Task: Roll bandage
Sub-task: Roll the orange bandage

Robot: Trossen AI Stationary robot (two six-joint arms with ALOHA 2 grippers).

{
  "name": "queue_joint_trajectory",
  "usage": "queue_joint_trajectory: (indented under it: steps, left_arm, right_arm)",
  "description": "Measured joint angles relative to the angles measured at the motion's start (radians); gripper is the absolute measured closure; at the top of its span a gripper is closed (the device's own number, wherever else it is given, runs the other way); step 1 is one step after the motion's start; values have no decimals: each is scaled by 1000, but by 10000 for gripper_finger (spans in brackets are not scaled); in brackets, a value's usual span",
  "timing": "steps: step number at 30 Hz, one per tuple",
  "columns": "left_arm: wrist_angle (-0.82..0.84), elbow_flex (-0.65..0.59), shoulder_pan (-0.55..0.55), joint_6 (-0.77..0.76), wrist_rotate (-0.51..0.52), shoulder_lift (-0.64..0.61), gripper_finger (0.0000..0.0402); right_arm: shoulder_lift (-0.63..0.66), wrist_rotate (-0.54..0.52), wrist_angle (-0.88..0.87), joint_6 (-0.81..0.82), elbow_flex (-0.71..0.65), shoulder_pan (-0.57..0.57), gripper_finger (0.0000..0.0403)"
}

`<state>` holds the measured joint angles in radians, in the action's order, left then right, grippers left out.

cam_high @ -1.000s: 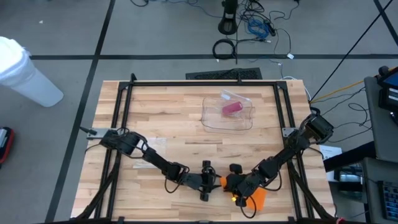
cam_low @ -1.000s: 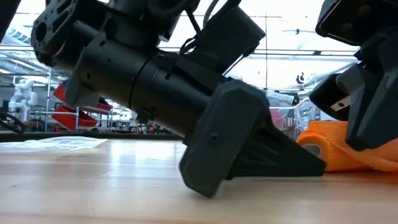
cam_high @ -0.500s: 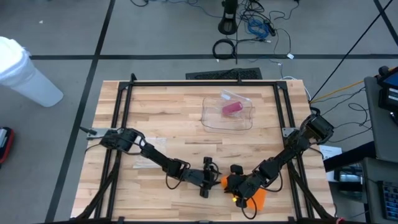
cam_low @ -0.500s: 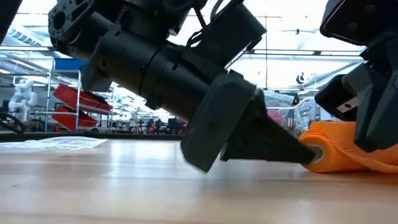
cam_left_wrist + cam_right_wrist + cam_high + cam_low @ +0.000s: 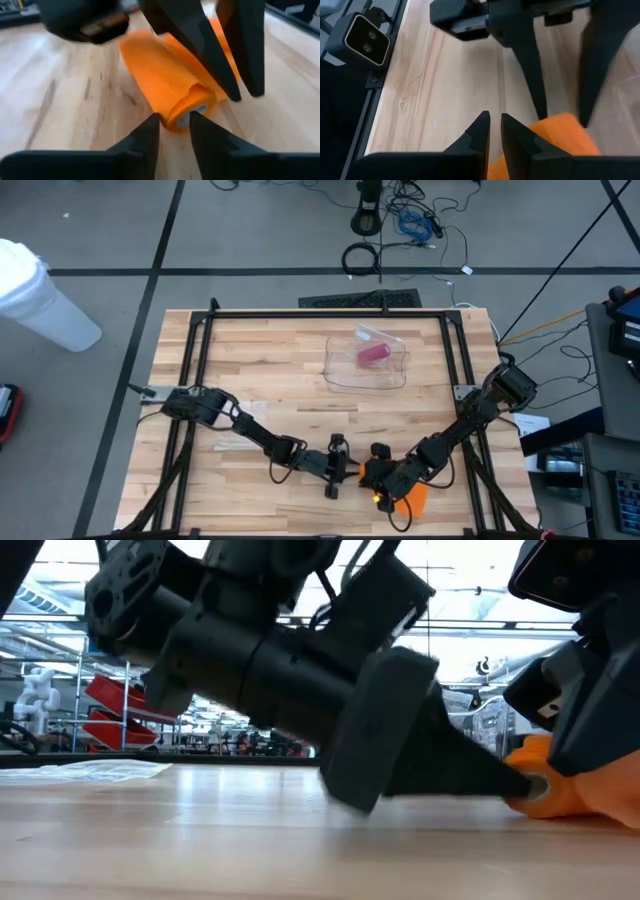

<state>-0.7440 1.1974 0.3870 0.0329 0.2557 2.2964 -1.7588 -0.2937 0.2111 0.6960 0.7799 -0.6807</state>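
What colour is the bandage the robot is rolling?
The bandage is bright orange, with a pale core at its end. It shows best in the left wrist view.

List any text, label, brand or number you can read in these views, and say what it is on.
None can be read. The orange bandage roll is plain, and so are the left pincer at its end and the right pincer. The clear plastic bag holding a pink item shows no print. The paper at the table's right edge is too small to read.
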Motion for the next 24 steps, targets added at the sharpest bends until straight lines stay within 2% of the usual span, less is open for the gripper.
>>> queue_joint_trajectory:
  steps: [6,13,17,21,24]
  left_arm:
    - [-5,20,-6,-1,1,19,335]
    - [11,25,-28,-51,19,19,343]
    - [52,26,-36,-52,19,19,383]
    - [62,27,-42,-46,18,19,395]
    - [65,27,-54,-50,-24,19,398]
  right_arm:
    - [0,-2,0,0,0,0,371]
    - [-12,-2,-1,41,0,-2,371]
    - [-14,-1,1,49,5,-16,371]
    - [16,2,-9,-5,52,-41,371]
    - [61,-57,-61,-55,99,-66,371]
